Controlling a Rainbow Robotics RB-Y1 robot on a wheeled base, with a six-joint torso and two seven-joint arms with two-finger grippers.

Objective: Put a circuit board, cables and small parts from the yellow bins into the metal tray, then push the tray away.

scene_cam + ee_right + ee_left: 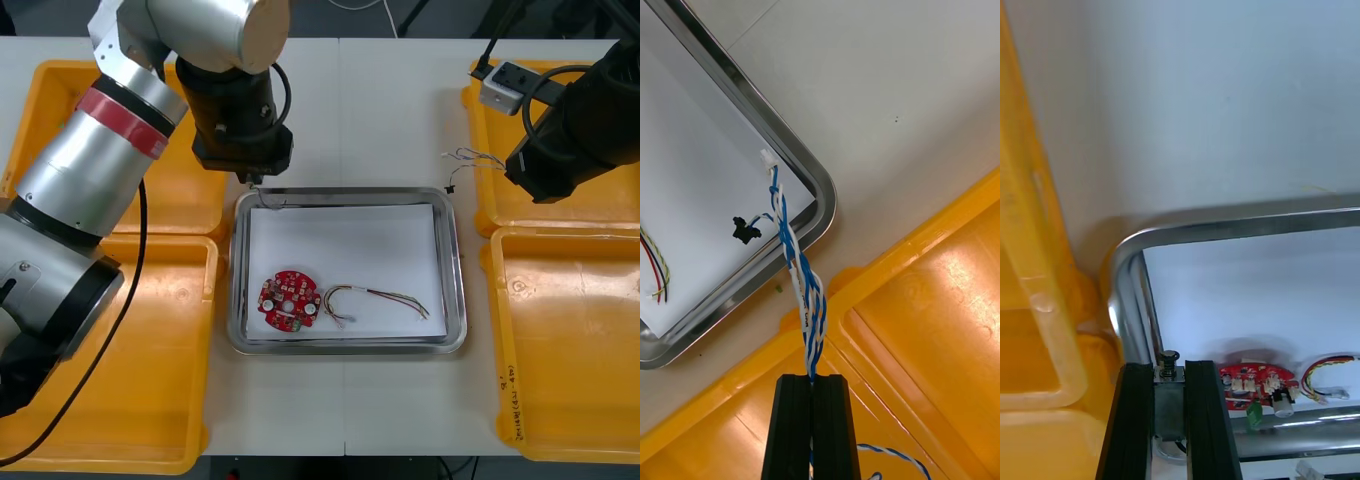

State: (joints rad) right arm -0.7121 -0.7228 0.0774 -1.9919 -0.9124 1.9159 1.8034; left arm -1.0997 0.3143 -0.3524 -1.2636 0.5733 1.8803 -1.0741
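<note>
My left gripper (256,181) hangs over the far left corner of the metal tray (459,270). In the left wrist view its fingers (1136,420) are shut on a small metal part (1168,386) above the tray rim (1225,229). A round red circuit board (289,298) and a red and yellow cable (380,299) lie on the tray's white inside. My right gripper (514,171) is over the far right yellow bin (560,215), shut on a twisted blue and white cable (794,262). The cable's free end (470,158) reaches the tray's far right corner (801,169).
Two yellow bins stand at each side of the tray, among them the near left (120,400) and near right (570,340). More blue and white cable (895,454) hangs over the bin from my right gripper. Bare table runs beyond the tray's far edge.
</note>
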